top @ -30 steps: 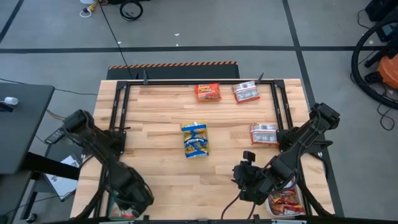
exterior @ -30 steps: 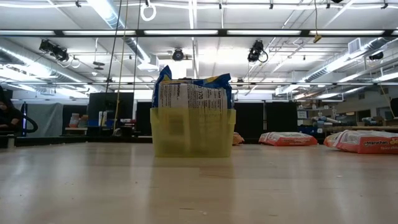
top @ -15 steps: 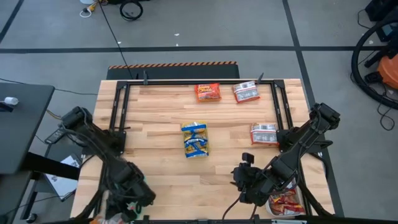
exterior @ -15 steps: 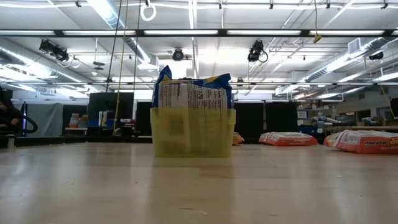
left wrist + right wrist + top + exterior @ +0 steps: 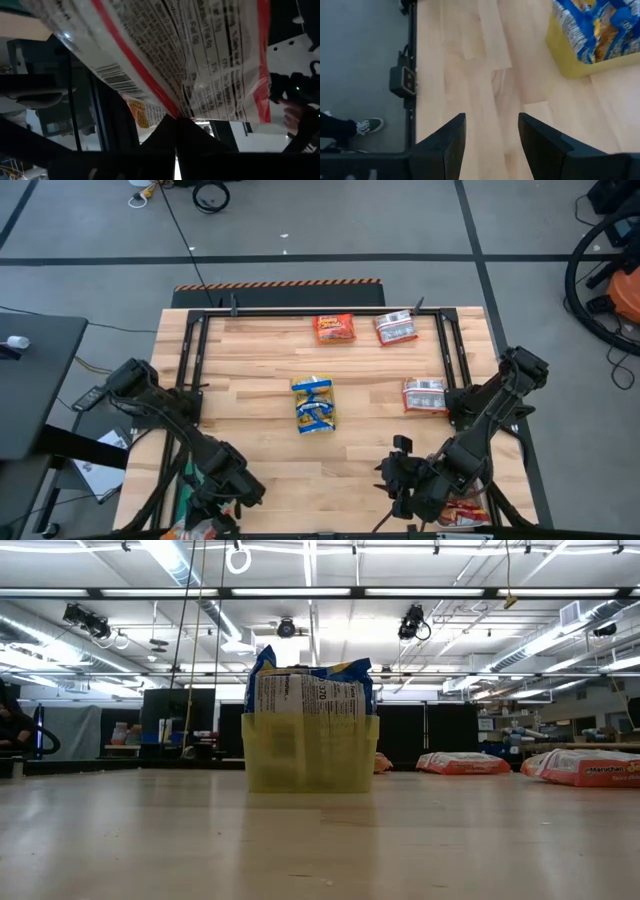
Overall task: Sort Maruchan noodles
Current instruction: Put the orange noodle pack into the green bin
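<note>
Since a second ago the left gripper (image 5: 215, 515) has risen a little and turned at the seven o'clock corner, and the right gripper (image 5: 400, 480) has slid back toward the five o'clock edge; the packets on the table lie as they did. The left gripper's dark fingers are pressed together on the edge of a shiny silver-white plastic noodle packet with red borders and black nutrition print (image 5: 200, 55), which fans out directly beyond the fingertips in the left wrist view. The right gripper's two dark fingers (image 5: 447, 142) stand spread apart with bare wood between them, holding nothing; the nearest packets are the blue-and-yellow shiny noodle packets (image 5: 314, 402), which stand on edge in a small translucent yellow plastic tray (image 5: 310, 765) at the centre of the light wooden butcher-block table (image 5: 250, 380), ahead of this gripper toward eleven o'clock. An orange-red flat noodle packet (image 5: 334, 328) lies at twelve o'clock by the far edge, a silver-white packet with red print (image 5: 396, 328) just beside it toward one o'clock, and another silver-white and red packet (image 5: 425, 395) lies at three o'clock, close to the right arm. More orange-red packets (image 5: 462, 508) sit at the five o'clock corner, partly under the right arm.
</note>
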Controlling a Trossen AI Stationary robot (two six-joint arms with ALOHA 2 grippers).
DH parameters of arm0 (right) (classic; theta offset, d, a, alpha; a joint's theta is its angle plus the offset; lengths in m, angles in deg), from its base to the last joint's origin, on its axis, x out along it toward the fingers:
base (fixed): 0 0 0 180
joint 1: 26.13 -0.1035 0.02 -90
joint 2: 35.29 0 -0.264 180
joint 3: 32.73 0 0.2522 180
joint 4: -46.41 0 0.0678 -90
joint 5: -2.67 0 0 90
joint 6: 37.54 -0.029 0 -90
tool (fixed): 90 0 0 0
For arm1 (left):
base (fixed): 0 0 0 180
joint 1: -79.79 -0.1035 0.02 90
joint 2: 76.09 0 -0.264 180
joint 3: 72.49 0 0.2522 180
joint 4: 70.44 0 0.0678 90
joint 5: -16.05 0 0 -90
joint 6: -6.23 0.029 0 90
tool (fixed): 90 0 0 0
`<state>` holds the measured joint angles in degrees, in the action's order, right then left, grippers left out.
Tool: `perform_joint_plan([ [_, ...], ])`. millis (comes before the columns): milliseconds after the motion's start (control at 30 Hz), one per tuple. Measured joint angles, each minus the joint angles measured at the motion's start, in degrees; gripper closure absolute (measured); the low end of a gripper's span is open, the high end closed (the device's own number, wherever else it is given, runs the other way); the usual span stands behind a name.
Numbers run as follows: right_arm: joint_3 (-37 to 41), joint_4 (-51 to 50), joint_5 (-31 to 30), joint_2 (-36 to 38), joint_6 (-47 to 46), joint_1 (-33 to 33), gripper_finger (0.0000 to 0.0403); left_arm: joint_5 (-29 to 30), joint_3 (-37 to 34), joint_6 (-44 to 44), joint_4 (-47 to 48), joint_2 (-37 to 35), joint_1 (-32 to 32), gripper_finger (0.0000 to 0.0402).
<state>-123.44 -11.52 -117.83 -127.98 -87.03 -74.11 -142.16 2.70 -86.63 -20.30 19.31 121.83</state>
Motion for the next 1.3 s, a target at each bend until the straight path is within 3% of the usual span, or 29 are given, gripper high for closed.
perform_joint_plan([
  [333, 0.0, 0.01, -1.01, -0.01, -8.09, -3.53, 0.0216, 0.31, -0.96, 0.58, 9.28, -4.44, 1.48, 0.0401],
  [567, 0.0, 1.02, -1.4, -0.01, -11.43, -6.14, 0.0216, 0.51, -4.57, -2.59, -0.53, -2.59, 3.9, 0.0401],
  [967, 0.0, 1.72, -0.98, -0.01, -11.98, -7.09, 0.0216, 0.88, -4.85, -7.36, -17.69, 2.27, 5.3, 0.0395],
  [1300, 0.0, 2.58, 0.13, -0.01, -8.54, -7.05, 0.0216, 0.57, -4.85, -9.18, -20.81, 2.75, 6.04, 0.0393],
])
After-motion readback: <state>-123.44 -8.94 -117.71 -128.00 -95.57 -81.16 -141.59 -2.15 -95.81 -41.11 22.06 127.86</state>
